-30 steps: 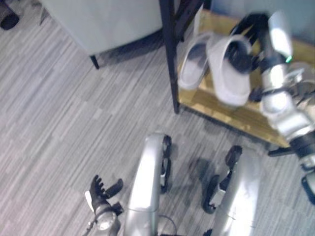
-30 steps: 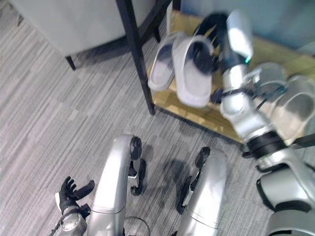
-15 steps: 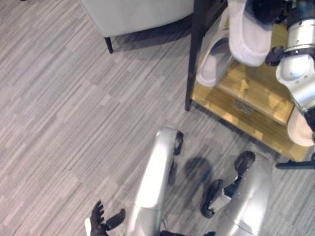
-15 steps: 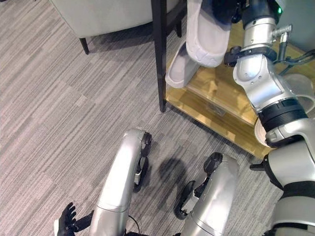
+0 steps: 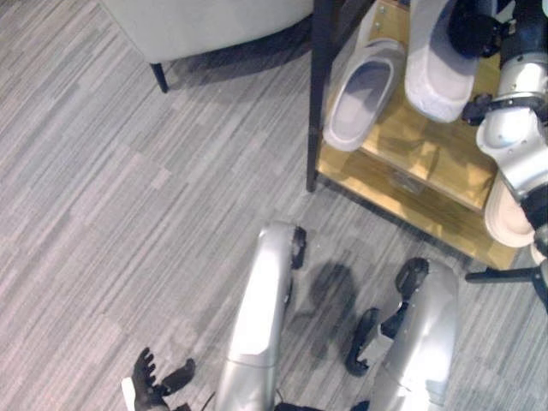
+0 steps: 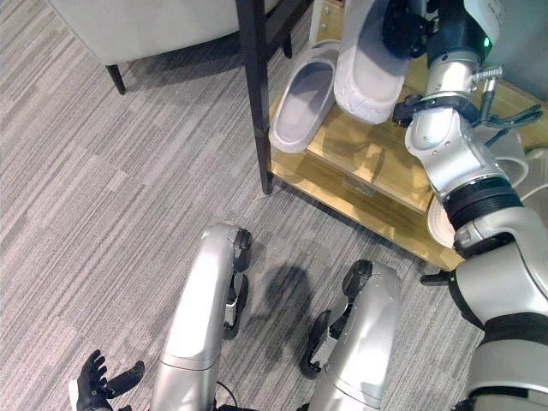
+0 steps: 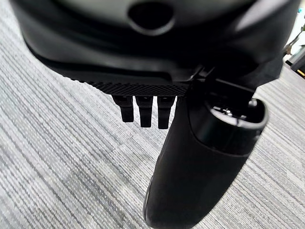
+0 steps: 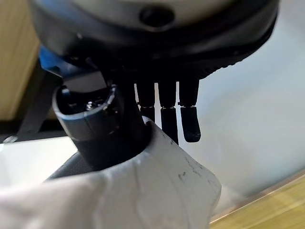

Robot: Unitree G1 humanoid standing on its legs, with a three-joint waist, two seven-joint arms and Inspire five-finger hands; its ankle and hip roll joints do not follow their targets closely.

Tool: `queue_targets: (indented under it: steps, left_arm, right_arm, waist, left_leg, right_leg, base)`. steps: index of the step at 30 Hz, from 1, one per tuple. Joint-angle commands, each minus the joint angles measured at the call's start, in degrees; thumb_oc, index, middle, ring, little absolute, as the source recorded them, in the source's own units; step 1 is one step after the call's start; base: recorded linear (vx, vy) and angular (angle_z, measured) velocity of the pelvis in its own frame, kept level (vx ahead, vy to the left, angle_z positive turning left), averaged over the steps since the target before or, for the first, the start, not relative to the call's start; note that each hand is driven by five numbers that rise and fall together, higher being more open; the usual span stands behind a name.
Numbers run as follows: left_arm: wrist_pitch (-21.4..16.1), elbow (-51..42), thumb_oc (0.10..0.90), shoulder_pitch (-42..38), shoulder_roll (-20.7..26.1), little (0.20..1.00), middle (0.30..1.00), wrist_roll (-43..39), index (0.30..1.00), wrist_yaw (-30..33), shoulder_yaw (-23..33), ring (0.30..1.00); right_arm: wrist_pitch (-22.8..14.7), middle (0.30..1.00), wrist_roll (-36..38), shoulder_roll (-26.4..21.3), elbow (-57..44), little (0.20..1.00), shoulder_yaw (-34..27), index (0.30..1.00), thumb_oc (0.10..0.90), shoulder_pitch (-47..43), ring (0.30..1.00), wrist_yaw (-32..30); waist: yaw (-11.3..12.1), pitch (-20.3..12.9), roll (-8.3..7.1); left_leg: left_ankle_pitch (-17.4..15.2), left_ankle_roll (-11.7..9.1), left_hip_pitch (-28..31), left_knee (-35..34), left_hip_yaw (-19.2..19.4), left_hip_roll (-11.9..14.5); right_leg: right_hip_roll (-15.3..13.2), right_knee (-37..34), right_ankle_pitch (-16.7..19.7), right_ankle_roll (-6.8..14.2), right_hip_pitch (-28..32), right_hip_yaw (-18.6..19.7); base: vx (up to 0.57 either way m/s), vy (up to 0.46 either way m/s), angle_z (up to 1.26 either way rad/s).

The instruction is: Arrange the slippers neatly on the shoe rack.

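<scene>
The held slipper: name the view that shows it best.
The right eye view: the held slipper hangs mostly in view from the right hand, above the shoe rack. The left eye view cuts off its top too; the right wrist view gives just a white edge by the thumb.

Grey striped carpet (image 5: 128, 197) covers the floor. A pale grey armchair (image 5: 205, 21) on dark legs stands just beside the rack's black post (image 5: 318, 94), casting shadow beneath.

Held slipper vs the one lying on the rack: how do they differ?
The held slipper hangs in the right hand, opening showing; the resting slipper lies on the shoe rack, opening up, with no hand on it. They sit side by side. Both are pale grey.
</scene>
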Motion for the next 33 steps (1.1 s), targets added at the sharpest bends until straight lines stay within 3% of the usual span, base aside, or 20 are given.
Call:
queue_targets:
  steps: [1,10,20,27,28,30,33]
  left_arm:
    - [-1.08,-4.68,0.800,6.84,3.75,0.900,0.900,0.21,0.900,-0.13,-4.12,0.900]
    - [-0.23,-4.02,0.800,9.09,2.90,0.900,0.900,-1.46,0.900,-2.21,-3.80,0.900]
    - [0.25,-10.16,0.800,10.74,5.54,0.900,0.900,-1.10,0.900,-3.78,-4.03,0.900]
    - [0.70,-13.25,0.800,12.71,8.61,0.900,0.900,1.44,0.900,-3.49,-2.52,0.900]
    - [1.18,-8.10,0.800,10.52,8.79,0.900,0.900,2.78,0.900,-2.26,-1.82,0.900]
    - [-1.72,-2.61,0.800,7.38,8.56,0.900,0.900,4.28,0.900,-1.48,-3.63,0.900]
    - [-2.49,-0.70,0.800,7.98,7.58,0.900,0.900,1.33,0.900,-2.11,-3.50,0.900]
  right_arm:
    - [-0.15,0.300,-4.57,-5.26,-6.76,0.300,-1.04,0.300,0.400,-6.20,0.300,-4.18]
    - [-0.61,0.300,-5.10,-3.52,-9.08,0.300,-5.23,0.300,0.400,0.35,0.300,-2.95]
    - [0.14,0.300,-4.00,-0.96,-6.15,0.300,-6.71,0.300,0.400,4.31,0.300,-1.01]
    - [1.04,0.300,-4.22,0.68,-2.13,0.300,-2.36,0.300,0.400,0.29,0.300,0.50]
    - [0.36,0.300,-4.36,2.17,-3.19,0.300,-1.78,0.300,0.400,-0.01,0.300,0.50]
    - [1.04,0.300,-4.79,2.09,-1.06,0.300,-0.87,0.300,0.400,-1.56,0.300,-0.23]
    - [1.13,0.300,-4.74,-0.35,-0.98,0.300,1.48,0.300,0.400,-2.87,0.300,0.79]
  waist:
    - [1.75,-1.69,2.34]
    - [1.58,-1.69,2.16]
    - [1.65,-1.69,2.87]
    - [3.06,-1.69,4.42]
    - [2.76,-1.69,4.30]
    - [2.52,-1.69,3.96]
    - [2.94,-1.69,3.58]
  left_leg:
    - [-9.92,3.26,1.87,-1.95,-6.08,0.32]
    - [-10.73,3.32,1.87,-0.57,-7.13,0.53]
    - [-11.14,3.32,1.87,0.31,-8.10,0.79]
    - [-11.99,3.43,1.87,1.68,-9.54,1.04]
    - [-11.85,3.35,1.87,1.78,-9.65,1.15]
    - [-12.14,3.27,1.87,2.05,-9.75,1.13]
    - [-12.15,3.21,1.87,2.34,-10.00,0.92]
  right_leg:
    - [1.22,-4.11,4.84,-8.82,-3.05,4.28]
    - [1.34,-3.99,4.64,-8.71,-3.05,3.35]
    - [1.23,-4.34,5.16,-8.50,-3.05,1.98]
    - [1.56,-4.91,5.87,-7.95,-3.05,0.45]
    - [1.64,-4.93,6.18,-7.58,-3.05,0.47]
    - [1.66,-4.98,6.07,-7.37,-3.05,0.46]
    - [1.35,-5.06,6.06,-7.38,-3.05,0.52]
  base:
    - [0.01,0.008,-0.06]
    - [0.00,0.011,-0.06]
    - [-0.02,0.024,-0.03]
    - [-0.02,0.028,-0.10]
    - [0.01,0.036,-0.13]
    - [0.01,0.018,-0.09]
    - [0.01,0.001,-0.08]
